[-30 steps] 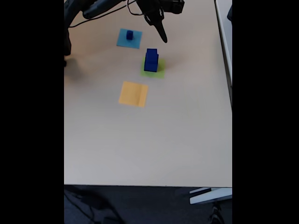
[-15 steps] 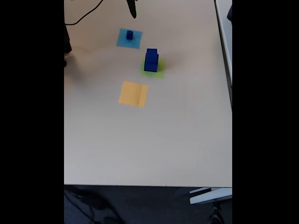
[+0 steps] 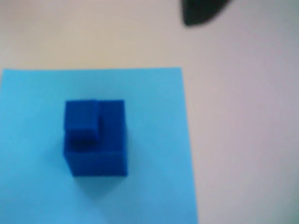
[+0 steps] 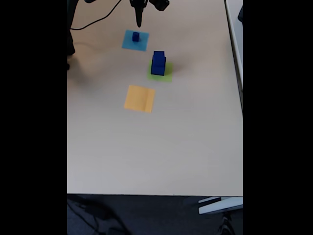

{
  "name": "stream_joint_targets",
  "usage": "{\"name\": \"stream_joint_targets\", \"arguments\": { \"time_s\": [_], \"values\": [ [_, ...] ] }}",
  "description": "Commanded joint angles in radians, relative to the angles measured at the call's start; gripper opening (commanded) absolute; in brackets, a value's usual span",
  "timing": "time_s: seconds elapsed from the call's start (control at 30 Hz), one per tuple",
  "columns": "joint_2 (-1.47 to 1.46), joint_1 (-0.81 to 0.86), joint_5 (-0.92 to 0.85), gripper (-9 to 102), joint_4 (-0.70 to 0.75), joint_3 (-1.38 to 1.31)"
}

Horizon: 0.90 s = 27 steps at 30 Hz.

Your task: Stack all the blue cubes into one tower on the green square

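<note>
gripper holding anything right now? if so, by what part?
Nothing held. The gripper hangs above the light-blue square, clear of the small blue cubes sitting there.

Soft, even light is falling across the tabletop [image 4: 156, 147], casting only faint shadows. The wrist view is blurring throughout, edges smearing. The fixed view is showing slightly grainy, with black bars flanking both sides.

Seen in the fixed view, three paper squares sit toward the far edge of the counter [image 4: 146, 156]. The far-left square [image 4: 135, 40] carries a small stack of cubes [image 4: 136, 36]. The middle square [image 4: 161, 72] carries the tower [image 4: 158, 63]. The nearest square [image 4: 140, 98] lies bare.
</note>
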Motion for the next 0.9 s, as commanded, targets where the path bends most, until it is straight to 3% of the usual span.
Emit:
{"name": "stream_joint_targets", "arguments": {
  "time_s": [0.0, 0.13, 0.67, 0.87],
  "values": [
    [-0.009, -0.006, -0.017, 22, 0.008, -0.055],
    [-0.058, -0.005, -0.031, 18, 0.008, -0.067],
    [-0.163, -0.015, -0.043, 28, 0.005, -0.103],
    [-0.187, -0.023, -0.037, 26, 0.005, -0.106]
  ]
}}
